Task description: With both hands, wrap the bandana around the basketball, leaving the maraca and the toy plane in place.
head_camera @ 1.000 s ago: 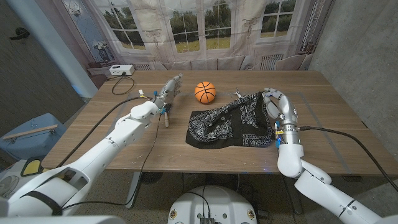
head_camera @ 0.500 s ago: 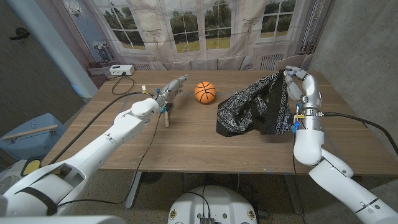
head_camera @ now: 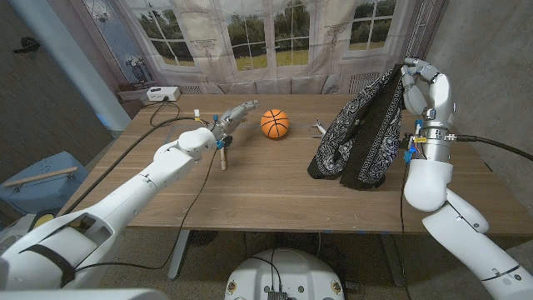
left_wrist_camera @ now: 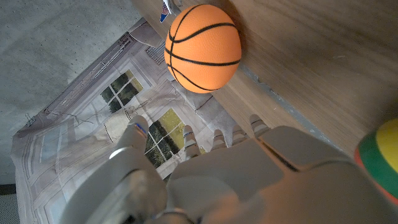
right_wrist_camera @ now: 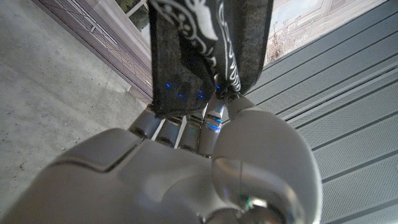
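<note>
The orange basketball (head_camera: 275, 123) (left_wrist_camera: 203, 48) sits on the wooden table (head_camera: 250, 192) at the back middle. My left hand (head_camera: 236, 112) (left_wrist_camera: 249, 180) reaches toward it from the left with fingers straight, holding nothing and a short gap away. Just under that wrist lies the maraca (head_camera: 222, 155) with its coloured head (left_wrist_camera: 380, 155). The small toy plane (head_camera: 321, 127) stands to the right of the ball. My right hand (head_camera: 429, 87) (right_wrist_camera: 186, 168) is raised high at the right and grips the black patterned bandana (head_camera: 362, 133) (right_wrist_camera: 211, 37), which hangs down, its lower end near the table.
A white box (head_camera: 161, 93) with a cable stands at the table's back left corner. A black cable (head_camera: 141, 154) trails over the left edge. A blue bin (head_camera: 37, 187) sits on the floor to the left.
My right hand has lifted the bandana off the table, up and to the right, so it now hangs instead of lying spread. My left hand has edged toward the ball.
</note>
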